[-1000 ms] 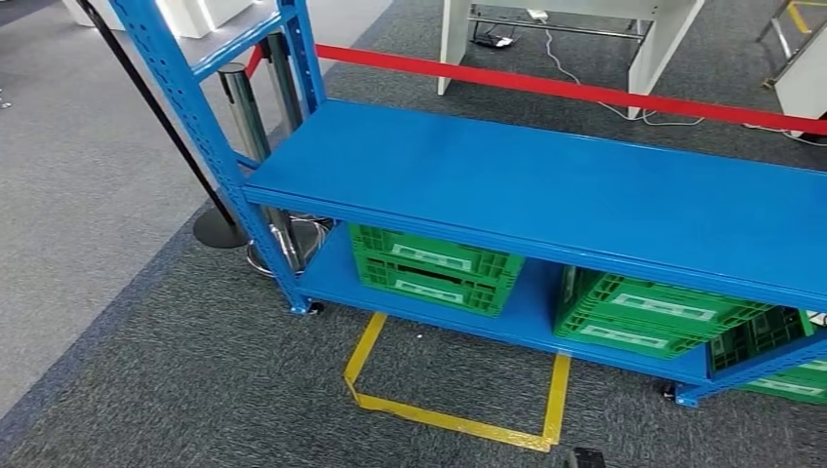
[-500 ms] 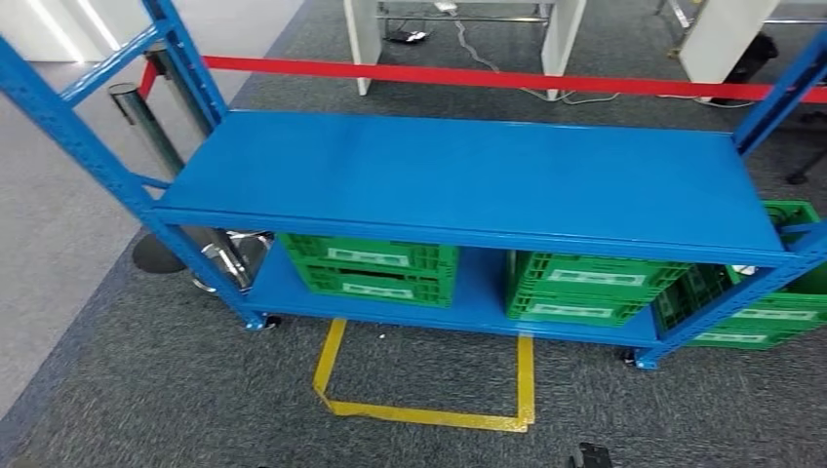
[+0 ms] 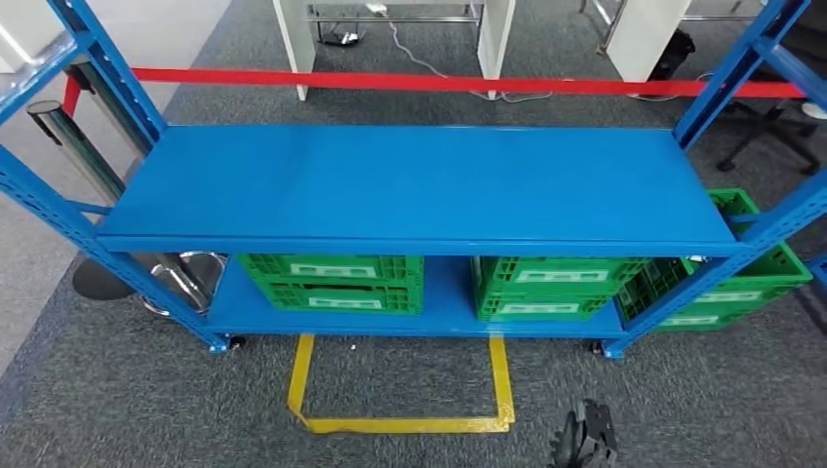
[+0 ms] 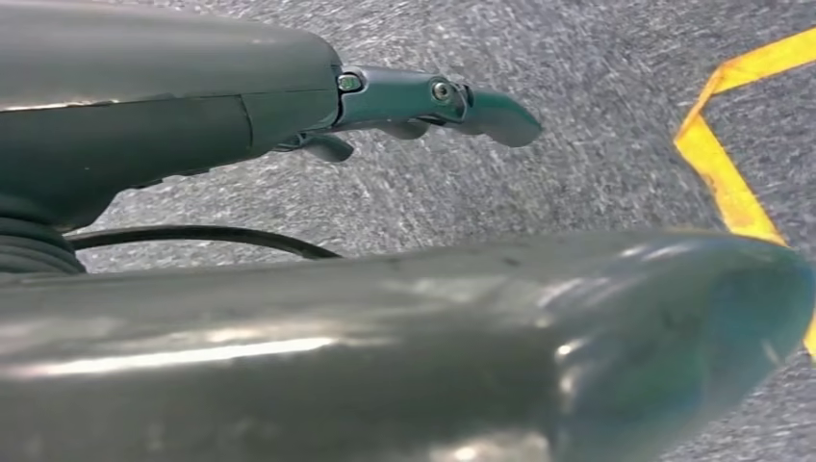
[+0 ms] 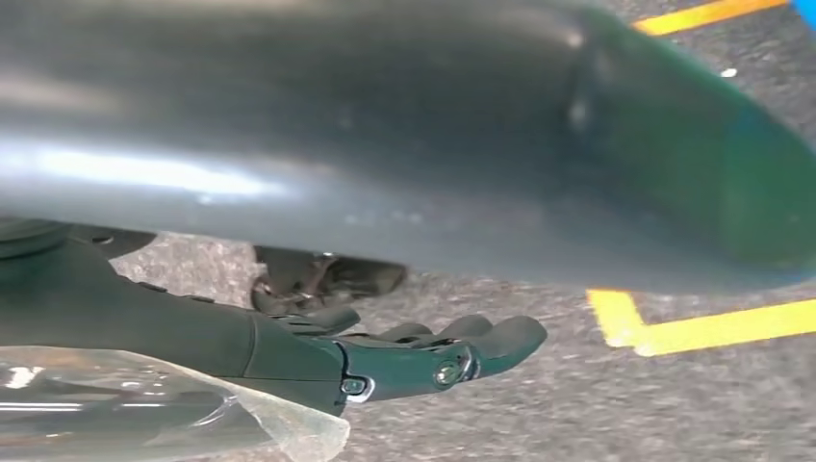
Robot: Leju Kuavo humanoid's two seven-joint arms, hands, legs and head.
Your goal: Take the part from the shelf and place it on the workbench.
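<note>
Nearest to us, our right hand (image 3: 583, 441) hangs low over the grey carpet (image 3: 127, 409). In the right wrist view its fingers (image 5: 462, 348) lie stretched and a little curved, and a piece of clear plastic (image 5: 144, 409) lies against its base. We cannot tell whether the hand actually holds that plastic, or whether it wraps the part. Our left hand (image 4: 289, 192) hangs over the carpet too, fingers (image 4: 433, 96) extended and close together, with nothing in it.

Just ahead on the floor is a yellow tape outline (image 3: 400, 390), open toward the blue shelf (image 3: 419, 185). Its upper board carries nothing we can see. On the lower board sit green crates (image 3: 332, 283), too shadowed for us to see into. Beyond runs a red barrier tape (image 3: 439, 83), with white furniture legs (image 3: 293, 49) behind it.

We judge the part is not plainly seen anywhere. The risk from here: if it lies in a lower crate, reaching under the upper board could knock an arm against its edge, and the loose plastic could slip or snag.
</note>
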